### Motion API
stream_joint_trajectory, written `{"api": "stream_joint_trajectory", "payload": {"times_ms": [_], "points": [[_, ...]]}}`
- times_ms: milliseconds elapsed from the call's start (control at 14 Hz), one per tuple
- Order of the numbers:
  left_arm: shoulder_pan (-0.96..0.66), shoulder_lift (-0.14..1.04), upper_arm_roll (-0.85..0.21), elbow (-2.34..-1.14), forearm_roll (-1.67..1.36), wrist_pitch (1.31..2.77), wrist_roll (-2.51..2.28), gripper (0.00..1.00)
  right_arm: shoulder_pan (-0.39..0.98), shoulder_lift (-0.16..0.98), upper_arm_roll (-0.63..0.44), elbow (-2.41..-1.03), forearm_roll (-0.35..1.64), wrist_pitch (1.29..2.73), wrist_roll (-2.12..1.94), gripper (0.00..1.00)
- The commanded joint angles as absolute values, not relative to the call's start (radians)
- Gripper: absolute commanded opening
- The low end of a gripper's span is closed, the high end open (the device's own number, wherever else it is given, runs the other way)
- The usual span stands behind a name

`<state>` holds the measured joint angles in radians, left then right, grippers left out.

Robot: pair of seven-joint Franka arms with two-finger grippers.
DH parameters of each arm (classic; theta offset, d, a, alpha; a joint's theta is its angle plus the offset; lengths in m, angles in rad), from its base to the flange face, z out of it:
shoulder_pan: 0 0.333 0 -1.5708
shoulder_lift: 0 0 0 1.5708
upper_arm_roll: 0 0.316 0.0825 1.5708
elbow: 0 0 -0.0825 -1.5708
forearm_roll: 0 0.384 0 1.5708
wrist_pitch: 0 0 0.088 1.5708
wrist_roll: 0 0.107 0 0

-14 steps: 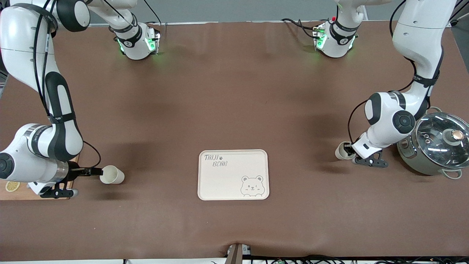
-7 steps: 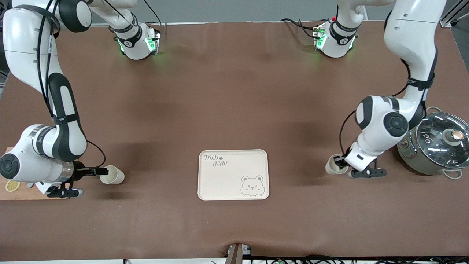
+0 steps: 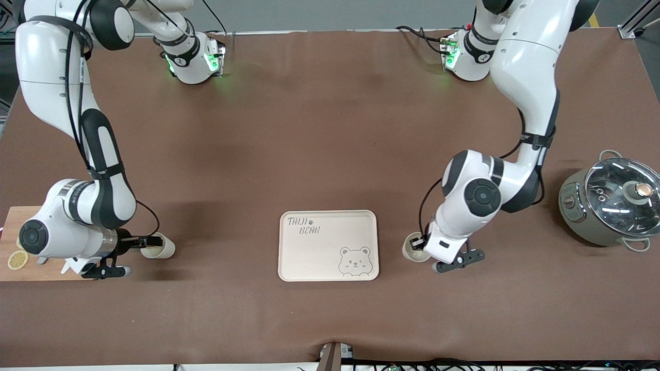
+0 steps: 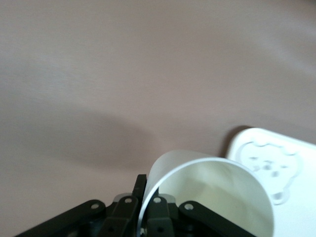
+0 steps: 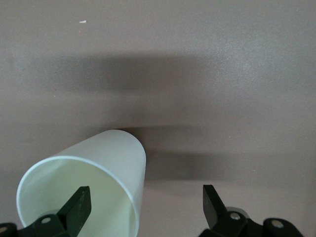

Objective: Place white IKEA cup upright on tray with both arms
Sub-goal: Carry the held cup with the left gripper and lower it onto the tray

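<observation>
The cream tray (image 3: 309, 252) with "TAIJI BEAR" lettering and a bear face lies on the brown table. My left gripper (image 3: 422, 246) is shut on the rim of a white cup (image 3: 412, 253) and holds it tilted just beside the tray, toward the left arm's end. In the left wrist view the fingers (image 4: 140, 190) pinch the cup (image 4: 212, 192) wall, and the tray's corner (image 4: 301, 207) shows. My right gripper (image 3: 150, 240) is open at a second white cup (image 3: 164, 250), which lies on its side. One finger (image 5: 79, 202) is inside the mouth of this cup (image 5: 113, 158).
A metal pot with a glass lid (image 3: 613, 203) stands toward the left arm's end. A wooden cutting board (image 3: 15, 242) with a lemon slice (image 3: 17, 259) lies under the right arm's wrist at the table's edge.
The left arm has carried its cup from beside the pot to just beside the tray. The right gripper has slid forward so one finger is in its cup's mouth.
</observation>
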<state>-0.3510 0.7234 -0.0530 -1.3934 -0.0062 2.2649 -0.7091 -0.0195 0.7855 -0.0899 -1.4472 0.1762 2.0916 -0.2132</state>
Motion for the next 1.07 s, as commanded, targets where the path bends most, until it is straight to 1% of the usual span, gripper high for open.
{"api": "stream_joint_trajectory", "payload": {"times_ms": [0, 214, 286, 429, 643, 714, 857, 1000], "points": [[-0.422, 0.751, -0.046, -1.304, -0.018, 2.227, -0.813, 0.0, -0.02, 0.782, -0.092, -1.454, 0.195, 2.103, -0.225, 1.0], [-0.5, 0.802, -0.041, -1.252, -0.017, 2.232, -0.905, 0.0, -0.018, 0.784, -0.092, -1.453, 0.196, 2.103, -0.219, 1.0], [-0.521, 0.81, -0.04, -1.252, -0.018, 2.235, -0.923, 0.0, -0.018, 0.784, -0.092, -1.453, 0.195, 2.103, -0.219, 0.93], [-0.554, 0.833, -0.04, -1.252, -0.017, 2.243, -0.96, 0.0, -0.018, 0.784, -0.092, -1.453, 0.195, 2.102, -0.221, 0.76], [-0.586, 0.879, -0.04, -1.252, -0.017, 2.278, -1.028, 0.0, -0.018, 0.784, -0.092, -1.453, 0.195, 2.102, -0.221, 0.53], [-0.591, 0.888, -0.04, -1.252, -0.017, 2.278, -1.031, 0.0, -0.018, 0.784, -0.092, -1.453, 0.195, 2.1, -0.221, 0.42], [-0.598, 0.91, -0.04, -1.253, -0.017, 2.279, -1.045, 0.0, -0.017, 0.784, -0.092, -1.453, 0.195, 2.099, -0.222, 0.24], [-0.601, 0.923, -0.04, -1.259, -0.015, 2.279, -1.055, 0.0, -0.017, 0.784, -0.092, -1.451, 0.195, 2.095, -0.221, 0.12]]}}
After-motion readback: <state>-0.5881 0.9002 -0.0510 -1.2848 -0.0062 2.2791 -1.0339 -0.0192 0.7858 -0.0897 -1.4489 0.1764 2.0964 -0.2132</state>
